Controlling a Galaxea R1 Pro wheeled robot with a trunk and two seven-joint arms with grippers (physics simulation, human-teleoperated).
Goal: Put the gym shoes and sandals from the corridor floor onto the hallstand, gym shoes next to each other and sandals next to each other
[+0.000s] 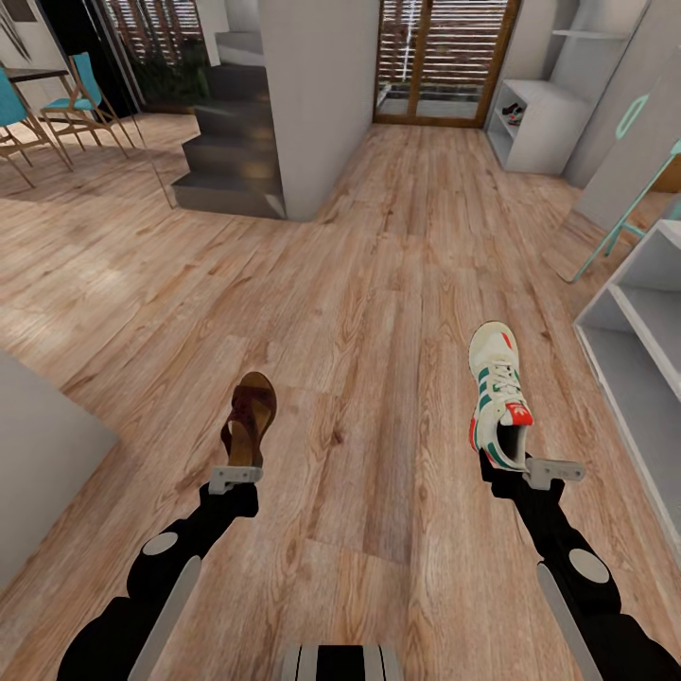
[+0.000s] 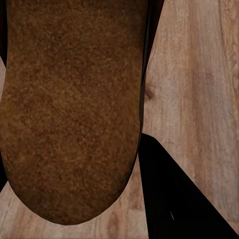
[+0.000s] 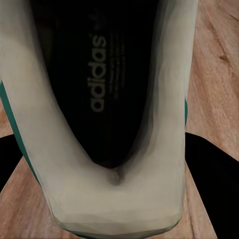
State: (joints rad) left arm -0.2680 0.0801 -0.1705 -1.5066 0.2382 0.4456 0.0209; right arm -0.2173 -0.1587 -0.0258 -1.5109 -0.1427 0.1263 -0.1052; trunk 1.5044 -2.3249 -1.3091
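Wood floor [image 1: 378,284], wide between sandal [image 1: 251,416], sneaker [image 1: 498,392].

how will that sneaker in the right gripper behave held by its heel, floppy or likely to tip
The gym shoe probably stays fairly stiff: it juts forward from the right gripper without drooping. Gripped only at the heel, its long toe end may lever downward. The padded collar looks soft and could compress.

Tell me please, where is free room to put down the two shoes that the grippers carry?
The near white rack at the right shows bare shelf boards beside the gym shoe. Wide bare floor lies between the sandal and the gym shoe. The far white unit by the door already holds a shoe on one shelf.
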